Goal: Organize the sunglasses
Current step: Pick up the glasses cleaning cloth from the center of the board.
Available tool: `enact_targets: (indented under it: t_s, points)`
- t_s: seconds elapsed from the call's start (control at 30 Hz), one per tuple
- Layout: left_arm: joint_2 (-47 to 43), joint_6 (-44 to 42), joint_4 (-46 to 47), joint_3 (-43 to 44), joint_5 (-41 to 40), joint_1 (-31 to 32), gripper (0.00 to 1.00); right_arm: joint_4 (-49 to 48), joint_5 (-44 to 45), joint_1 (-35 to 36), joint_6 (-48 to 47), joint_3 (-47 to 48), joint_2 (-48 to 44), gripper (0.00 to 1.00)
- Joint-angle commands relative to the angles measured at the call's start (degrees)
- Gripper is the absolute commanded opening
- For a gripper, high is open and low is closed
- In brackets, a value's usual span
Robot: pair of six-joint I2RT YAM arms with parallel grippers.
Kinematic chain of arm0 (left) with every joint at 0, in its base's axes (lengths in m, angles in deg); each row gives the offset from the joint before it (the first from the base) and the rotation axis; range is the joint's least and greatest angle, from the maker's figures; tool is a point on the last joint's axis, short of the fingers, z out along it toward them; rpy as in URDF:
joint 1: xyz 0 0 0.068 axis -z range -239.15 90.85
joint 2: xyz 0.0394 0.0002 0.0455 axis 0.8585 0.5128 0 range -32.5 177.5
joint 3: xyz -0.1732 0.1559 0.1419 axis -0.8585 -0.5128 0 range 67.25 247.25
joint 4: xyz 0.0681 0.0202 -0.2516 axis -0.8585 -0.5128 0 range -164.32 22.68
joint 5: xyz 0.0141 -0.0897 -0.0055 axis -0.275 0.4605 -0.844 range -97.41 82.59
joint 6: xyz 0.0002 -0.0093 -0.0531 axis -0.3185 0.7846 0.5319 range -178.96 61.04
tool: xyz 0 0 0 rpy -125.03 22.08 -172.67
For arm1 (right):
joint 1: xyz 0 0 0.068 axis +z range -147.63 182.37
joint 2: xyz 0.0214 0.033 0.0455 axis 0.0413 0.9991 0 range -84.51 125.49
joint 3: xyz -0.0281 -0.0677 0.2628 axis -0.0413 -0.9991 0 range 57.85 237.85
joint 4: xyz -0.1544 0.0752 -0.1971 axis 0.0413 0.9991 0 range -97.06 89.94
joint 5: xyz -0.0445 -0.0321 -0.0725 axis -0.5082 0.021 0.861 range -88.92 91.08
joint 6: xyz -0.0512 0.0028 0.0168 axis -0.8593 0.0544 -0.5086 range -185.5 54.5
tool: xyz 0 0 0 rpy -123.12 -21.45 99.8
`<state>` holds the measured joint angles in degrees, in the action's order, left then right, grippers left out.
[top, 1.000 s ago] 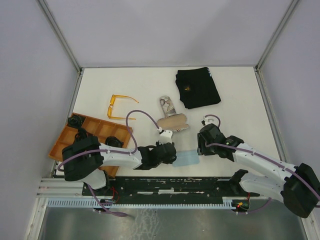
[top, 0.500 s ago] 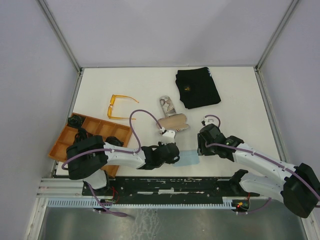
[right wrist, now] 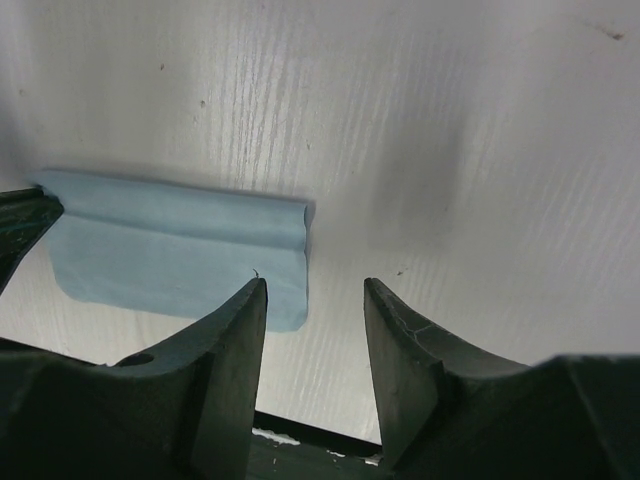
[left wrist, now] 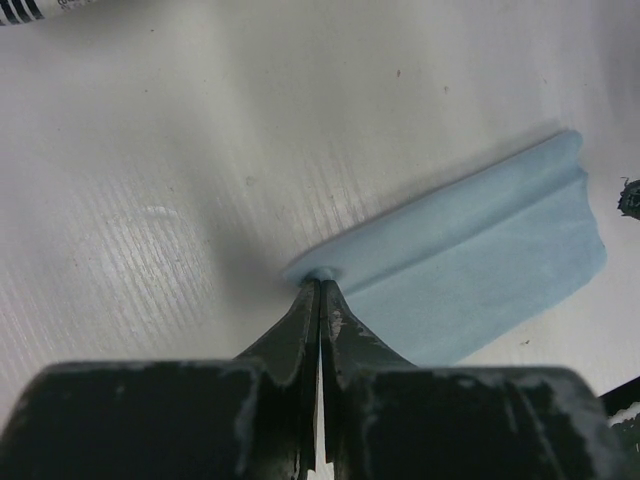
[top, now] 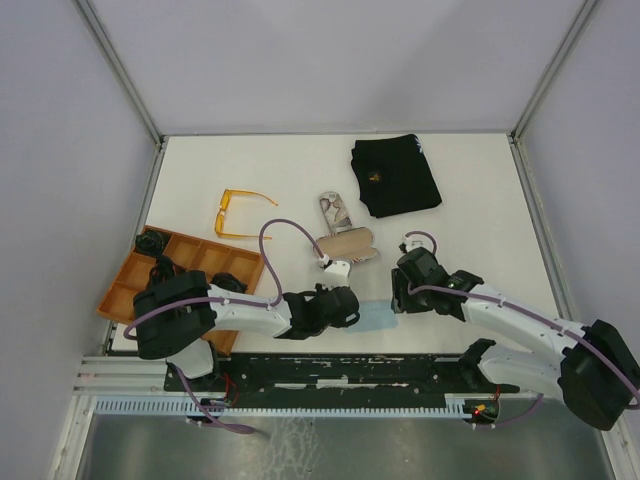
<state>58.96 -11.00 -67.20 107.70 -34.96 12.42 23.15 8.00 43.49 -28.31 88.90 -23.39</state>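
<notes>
The orange-amber sunglasses [top: 240, 213] lie open on the white table at the back left, far from both arms. My left gripper [left wrist: 320, 282] is low at the table's front, shut on the left corner of a folded light blue cloth [left wrist: 480, 265]. In the top view the left gripper [top: 354, 308] meets the cloth [top: 378, 318] from the left. My right gripper [right wrist: 315, 290] stands open just over the cloth's right end [right wrist: 180, 250], its left finger [right wrist: 235, 350] above the cloth edge and nothing between the jaws.
An orange compartment tray [top: 190, 252] with dark items sits front left. A tan glasses case [top: 350, 243] and a printed case [top: 334, 209] lie mid-table. A black pouch [top: 396, 176] lies at the back right. Metal rails run along the near edge.
My left gripper has closed on the cloth's corner after sliding slightly right. The right gripper has shifted a little left toward the cloth, still open.
</notes>
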Motion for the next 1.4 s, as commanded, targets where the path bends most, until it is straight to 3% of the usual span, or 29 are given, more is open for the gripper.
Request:
enact_targets:
  t_s: [0.0,0.93,1.37]
  points:
    - [-1.3,2.1,-0.8,-0.5,-2.1,0.5,0.03,-4.3,-1.9,-0.2,-0.3,0.1,2.0,0.51]
    - [-1.9,1.3,0.5,-1.3,-1.7,0.5,0.03,-11.2,-5.6,-2.1,0.3,0.9,11.8,0.3]
    - [-2.7,0.8,1.2,-1.1,-1.4,0.5,0.03,-8.8,-4.0,-2.1,-0.2,0.9,9.3,0.07]
